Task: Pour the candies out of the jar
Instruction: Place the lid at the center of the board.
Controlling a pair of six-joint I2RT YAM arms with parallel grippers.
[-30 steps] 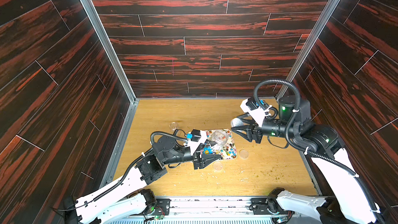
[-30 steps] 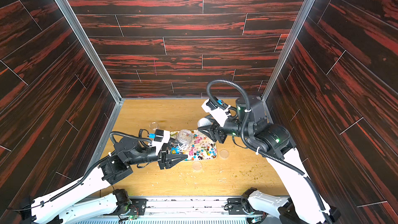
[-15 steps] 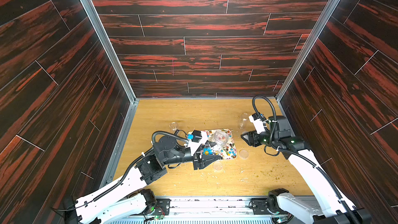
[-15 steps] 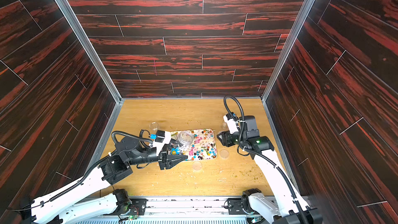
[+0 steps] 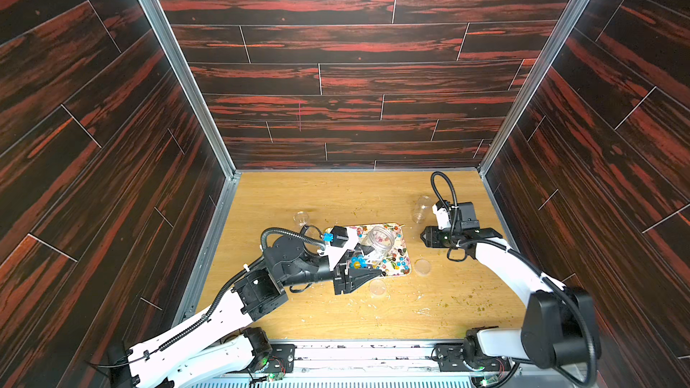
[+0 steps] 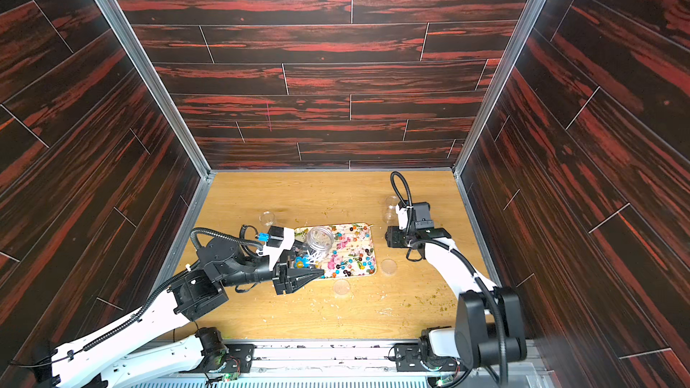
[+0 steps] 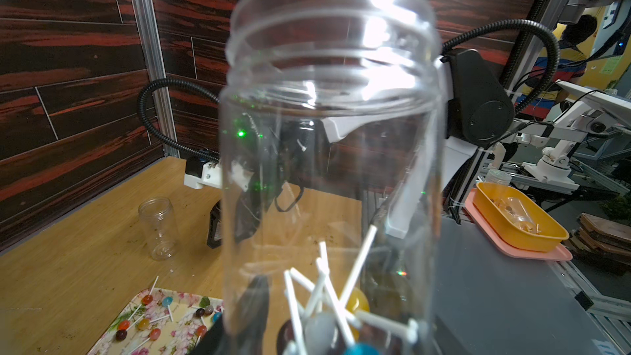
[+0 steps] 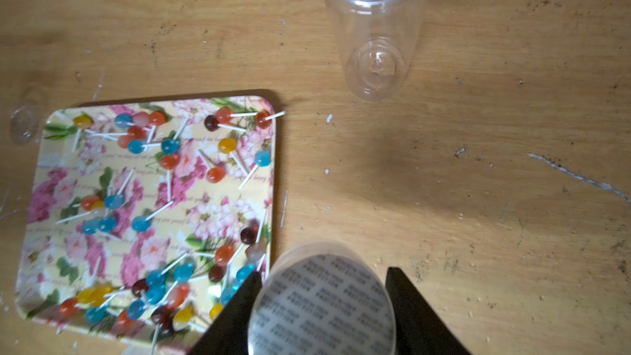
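Candies (image 7: 356, 302) are seen at the bottom of the jar (image 7: 327, 165), held mouth-up over the tray (image 8: 273, 165) by the clenched left gripper (image 5: 364, 265). The right gripper (image 8: 322, 273), grasping the lid (image 8: 321, 309), has been withdrawn from above the tray to low over the bench (image 8: 478, 165); pouring is judged unobstructed.

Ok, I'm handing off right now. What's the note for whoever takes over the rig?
Left gripper shut on the clear jar, over the floral tray; some lollipops sit in its base.
Right gripper shut on a lid, near the tray's edge.
Done: many lollipops lie on the tray.
Left: tip out the rest.
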